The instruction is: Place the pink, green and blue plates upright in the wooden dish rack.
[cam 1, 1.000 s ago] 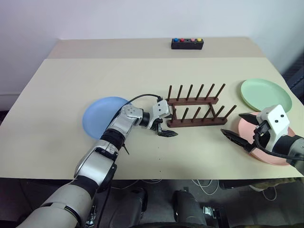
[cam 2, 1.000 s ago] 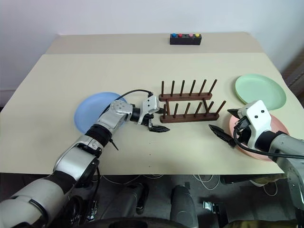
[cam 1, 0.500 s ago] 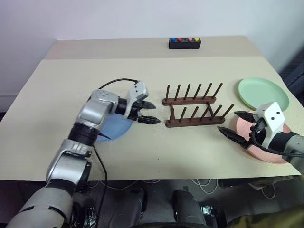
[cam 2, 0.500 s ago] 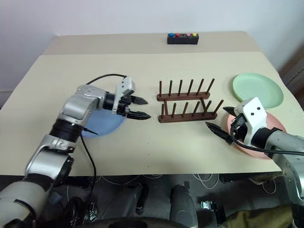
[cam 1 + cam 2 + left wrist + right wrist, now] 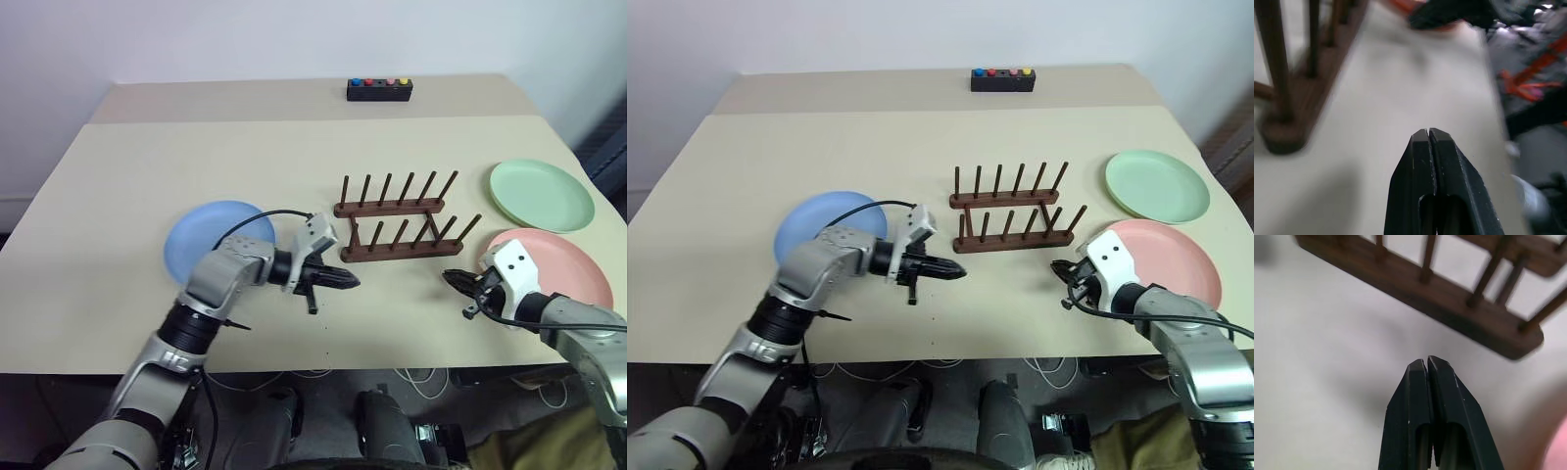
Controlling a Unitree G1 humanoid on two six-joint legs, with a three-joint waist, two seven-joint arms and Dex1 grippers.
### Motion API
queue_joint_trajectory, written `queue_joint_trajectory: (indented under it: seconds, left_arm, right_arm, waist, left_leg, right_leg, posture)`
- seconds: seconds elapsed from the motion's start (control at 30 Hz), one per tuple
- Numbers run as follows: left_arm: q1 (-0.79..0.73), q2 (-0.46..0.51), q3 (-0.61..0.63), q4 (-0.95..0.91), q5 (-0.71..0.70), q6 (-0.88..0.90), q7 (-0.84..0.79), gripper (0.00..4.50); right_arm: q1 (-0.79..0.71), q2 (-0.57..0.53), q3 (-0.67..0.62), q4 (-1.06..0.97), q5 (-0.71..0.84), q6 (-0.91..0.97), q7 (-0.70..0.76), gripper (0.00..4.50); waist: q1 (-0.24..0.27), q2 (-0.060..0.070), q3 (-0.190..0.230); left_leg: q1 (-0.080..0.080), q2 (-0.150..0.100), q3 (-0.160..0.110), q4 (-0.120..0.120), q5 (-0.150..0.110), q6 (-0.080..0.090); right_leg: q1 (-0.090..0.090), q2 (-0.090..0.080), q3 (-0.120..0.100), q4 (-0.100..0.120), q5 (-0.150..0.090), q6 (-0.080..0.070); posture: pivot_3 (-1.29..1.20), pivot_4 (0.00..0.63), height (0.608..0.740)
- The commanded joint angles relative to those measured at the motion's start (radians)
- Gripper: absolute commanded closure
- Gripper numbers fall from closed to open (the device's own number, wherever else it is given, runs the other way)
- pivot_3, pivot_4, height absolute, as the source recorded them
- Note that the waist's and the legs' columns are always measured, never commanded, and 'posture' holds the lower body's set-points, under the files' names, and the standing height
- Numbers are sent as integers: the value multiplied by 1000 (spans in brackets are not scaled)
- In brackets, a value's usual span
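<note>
Both wrist views show each pincer pressed together — left pincer [image 5: 1429, 133], right pincer [image 5: 1423, 362] — empty, near the wooden dish rack [image 5: 401, 231].

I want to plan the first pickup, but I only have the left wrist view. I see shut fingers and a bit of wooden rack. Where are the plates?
Observer: The blue plate lies flat, on the robot's left of the wooden dish rack.
Operator: And the other two?
Observer: The pink plate and green plate lie flat on the rack's other side.
Operator: Is anything racked yet?
Observer: No, the rack's pegs hold nothing.
Operator: What is the right gripper doing?
Observer: The right gripper is shut, empty, beside the pink plate's rim.
</note>
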Motion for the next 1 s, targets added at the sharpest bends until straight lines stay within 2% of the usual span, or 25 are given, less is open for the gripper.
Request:
queue_joint_trajectory:
  seconds: [0.03,0.23,0.43,0.6,0.73,1.0]
  left_arm:
    - [17,-28,-46,-12,49,-57,80,4500]
    - [-38,-57,-70,120,107,-138,132,4500]
    - [-95,-100,-81,289,191,-293,190,4500]
    - [-150,-177,-62,450,223,-389,232,4500]
    - [-195,-182,-42,555,239,-456,230,4500]
    - [-388,-162,43,914,262,-660,252,4500]
  right_arm:
    - [-40,17,4,10,-35,-22,-35,4437]
    - [-86,49,41,65,-79,-42,-66,4437]
    - [-141,81,62,124,-106,-66,-83,4437]
    - [-247,131,123,290,-183,-170,-113,4437]
    - [-320,161,138,376,-211,-227,-118,4437]
    - [-460,181,170,572,-264,-335,-110,4437]
  waist:
    - [0,1,0]
    - [2,1,0]
    - [2,1,0]
    - [1,1,0]
    - [-1,1,-1]
    - [-9,0,0]
  left_leg:
    - [0,0,0,0,0,0]
    - [0,0,0,0,0,0]
    - [0,-1,0,1,0,0]
    - [1,-1,0,1,0,0]
    - [2,-1,0,1,0,0]
    - [1,-1,0,1,1,-1]
  right_leg:
    - [0,0,0,0,0,0]
    - [0,0,0,1,0,0]
    - [0,0,0,1,0,0]
    - [1,0,0,1,0,0]
    - [1,1,0,1,0,0]
    - [0,1,0,4,0,0]
  posture:
    - [0,150,740]
    - [0,150,740]
    - [0,150,740]
    - [0,150,740]
    - [0,150,740]
    - [0,150,740]
